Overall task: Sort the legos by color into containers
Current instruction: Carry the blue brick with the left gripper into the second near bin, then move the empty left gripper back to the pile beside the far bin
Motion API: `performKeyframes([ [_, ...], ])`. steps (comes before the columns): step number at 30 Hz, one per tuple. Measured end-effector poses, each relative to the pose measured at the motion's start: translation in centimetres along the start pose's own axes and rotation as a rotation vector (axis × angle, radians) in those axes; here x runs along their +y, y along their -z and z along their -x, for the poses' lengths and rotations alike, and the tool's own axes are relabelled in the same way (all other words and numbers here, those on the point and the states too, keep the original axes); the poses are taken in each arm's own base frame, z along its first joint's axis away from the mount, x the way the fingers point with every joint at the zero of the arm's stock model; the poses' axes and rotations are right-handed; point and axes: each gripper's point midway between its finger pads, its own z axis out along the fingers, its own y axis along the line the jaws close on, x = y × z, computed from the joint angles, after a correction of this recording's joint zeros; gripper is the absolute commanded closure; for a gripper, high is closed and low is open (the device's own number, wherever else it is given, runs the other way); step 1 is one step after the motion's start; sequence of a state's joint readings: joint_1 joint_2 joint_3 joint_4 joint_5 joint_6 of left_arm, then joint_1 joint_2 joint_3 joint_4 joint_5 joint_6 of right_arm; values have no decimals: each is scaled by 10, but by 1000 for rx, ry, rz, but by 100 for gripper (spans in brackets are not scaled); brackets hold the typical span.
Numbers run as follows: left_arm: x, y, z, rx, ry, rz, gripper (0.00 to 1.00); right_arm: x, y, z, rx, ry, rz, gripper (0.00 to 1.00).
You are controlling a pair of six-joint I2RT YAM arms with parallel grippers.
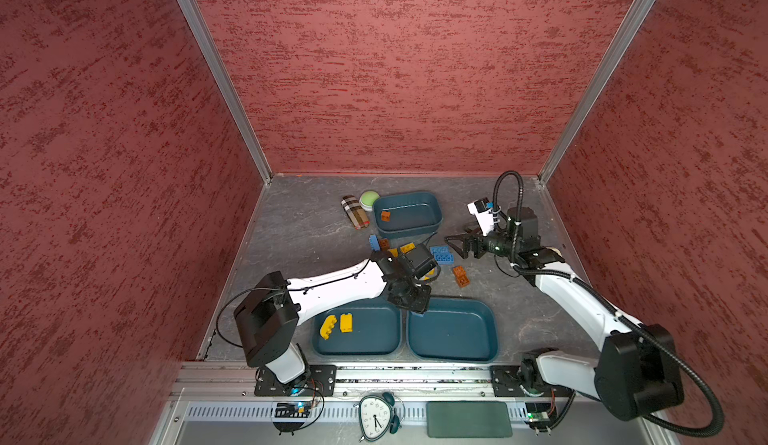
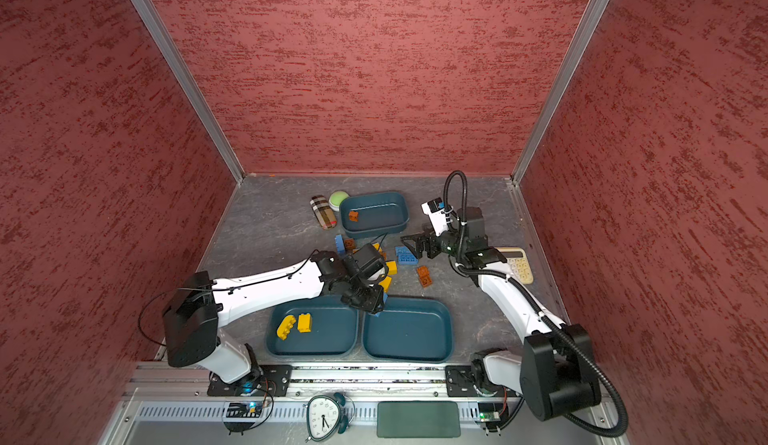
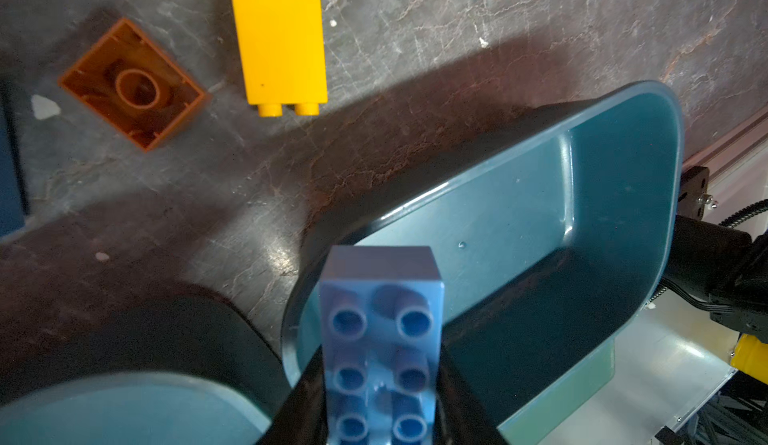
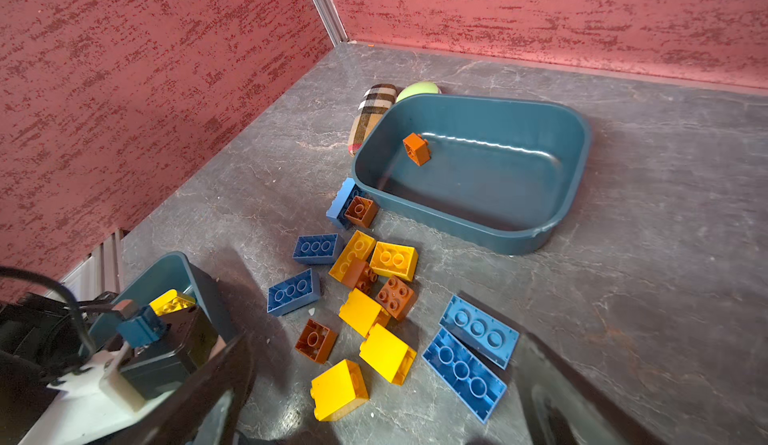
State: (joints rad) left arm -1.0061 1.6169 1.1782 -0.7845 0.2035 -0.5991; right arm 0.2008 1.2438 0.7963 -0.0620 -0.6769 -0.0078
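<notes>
My left gripper (image 1: 415, 303) (image 3: 380, 364) is shut on a blue lego (image 3: 380, 339), studs toward the wrist camera, over the far left corner of the near right container (image 1: 453, 330) (image 3: 540, 222), which holds nothing I can see. The near left container (image 1: 374, 333) holds two yellow legos (image 1: 328, 326). The far container (image 1: 411, 210) (image 4: 490, 181) holds one brown lego (image 4: 416, 149). Loose yellow, blue and brown legos (image 4: 361, 289) lie between the containers. My right gripper (image 1: 457, 245) (image 4: 386, 339) hangs open above the pile's right side, near two flat blue legos (image 4: 465, 372).
A plaid case (image 1: 355, 212) and a green-topped puck (image 1: 369, 200) sit left of the far container. A calculator (image 2: 517, 264) lies under the right arm. A clock (image 1: 376, 416) and a dark green pad (image 1: 468, 419) rest on the front ledge. Red walls enclose three sides.
</notes>
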Motion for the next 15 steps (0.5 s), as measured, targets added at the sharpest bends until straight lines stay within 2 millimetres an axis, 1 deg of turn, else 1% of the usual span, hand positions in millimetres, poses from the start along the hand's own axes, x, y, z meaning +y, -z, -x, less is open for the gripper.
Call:
performKeyframes([
  [3,1,0,-1,2,6,3,43,0,0,-1,2,-2,0,1],
  [8,8,4,5,-5,32,4,39,0,0,-1,3,-2,0,1],
  [11,20,15,19,-31,74,6,38,0,0,-1,2,-2,0,1],
  [13,30,24,33,-59,108,10,37,1,0,0,-1,0,3,1],
  [15,42,35,51,-100,149,15,34,2,0,2,-8,2,10,1],
])
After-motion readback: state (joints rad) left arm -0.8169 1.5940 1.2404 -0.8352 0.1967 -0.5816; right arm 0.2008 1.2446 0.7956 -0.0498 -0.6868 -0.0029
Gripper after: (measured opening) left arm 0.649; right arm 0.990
